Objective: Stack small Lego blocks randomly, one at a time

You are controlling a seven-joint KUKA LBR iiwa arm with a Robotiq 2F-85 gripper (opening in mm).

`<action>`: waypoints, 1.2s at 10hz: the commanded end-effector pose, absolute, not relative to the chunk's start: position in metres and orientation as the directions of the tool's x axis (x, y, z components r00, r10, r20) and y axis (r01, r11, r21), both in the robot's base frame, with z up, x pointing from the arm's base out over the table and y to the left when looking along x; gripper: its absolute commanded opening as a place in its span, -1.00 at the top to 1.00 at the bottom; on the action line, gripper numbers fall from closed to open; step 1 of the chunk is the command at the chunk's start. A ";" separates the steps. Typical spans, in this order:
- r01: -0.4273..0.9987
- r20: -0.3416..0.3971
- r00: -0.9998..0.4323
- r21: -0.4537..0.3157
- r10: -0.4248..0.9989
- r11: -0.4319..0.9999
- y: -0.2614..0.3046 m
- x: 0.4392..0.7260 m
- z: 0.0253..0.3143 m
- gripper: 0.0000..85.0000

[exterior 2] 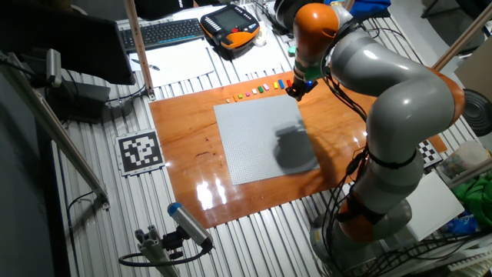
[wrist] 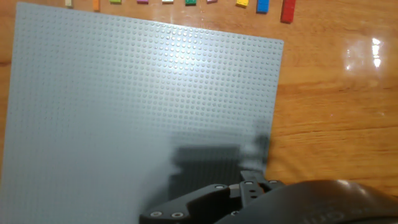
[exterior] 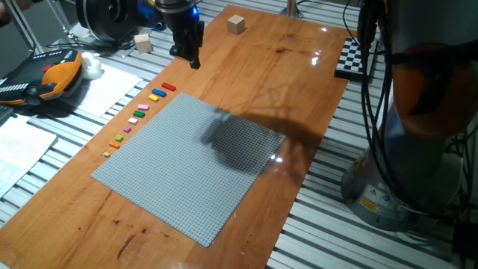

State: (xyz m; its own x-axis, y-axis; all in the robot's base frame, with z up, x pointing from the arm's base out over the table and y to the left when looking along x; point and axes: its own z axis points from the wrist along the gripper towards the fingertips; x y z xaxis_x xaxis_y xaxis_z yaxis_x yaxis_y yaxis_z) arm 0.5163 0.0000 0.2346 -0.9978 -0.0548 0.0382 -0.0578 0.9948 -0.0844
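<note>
Nine or so small plastic Lego blocks lie in a single slanted row on the glossy brown wooden table [exterior: 246,45], just beside the far-left edge of the large square grey studded baseplate [exterior: 194,168] and apart from one another. Left to right in one fixed view the row runs from a tiny tan block [exterior: 107,155] through an orange block [exterior: 115,144], a pink block [exterior: 141,108], a yellow block [exterior: 153,99] and a blue block [exterior: 157,93] to a red block [exterior: 169,87]; the colours between are too small to name. None sits on another, and the baseplate carries only a dark shadow. The black two-finger claw [exterior: 190,56] hangs above the table close to the red end of the row, touching no block; its fingers are closed. Two tan wooden cubes stand either side of it, the left one just off the table's left edge [exterior: 143,43] and the right one on the table at the far end [exterior: 237,25]. In the hand view the row appears along the top edge, the red block at its right end.
</note>
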 end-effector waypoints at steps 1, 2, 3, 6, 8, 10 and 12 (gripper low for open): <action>-0.065 0.042 -0.997 -0.088 -0.061 0.994 -0.002 0.529 0.231 1.00; -0.075 0.048 -0.996 -0.090 -0.071 0.993 -0.007 0.551 0.223 1.00; -0.078 0.048 -0.996 -0.076 -0.075 0.994 -0.015 0.578 0.210 1.00; -0.126 -0.010 -0.992 -0.061 -0.127 0.990 -0.038 0.625 0.176 1.00; -0.133 0.000 -0.991 -0.083 -0.134 0.988 -0.038 0.630 0.165 1.00; -0.121 0.000 -0.993 -0.083 -0.122 0.989 -0.038 0.630 0.165 1.00; -0.063 -0.020 -0.998 -0.075 -0.065 0.995 -0.038 0.630 0.165 1.00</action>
State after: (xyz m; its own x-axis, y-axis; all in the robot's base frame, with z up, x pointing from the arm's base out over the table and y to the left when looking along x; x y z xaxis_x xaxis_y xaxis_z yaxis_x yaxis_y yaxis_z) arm 0.6300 -0.0373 0.1647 -0.9964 -0.0826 -0.0210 -0.0808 0.9940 -0.0738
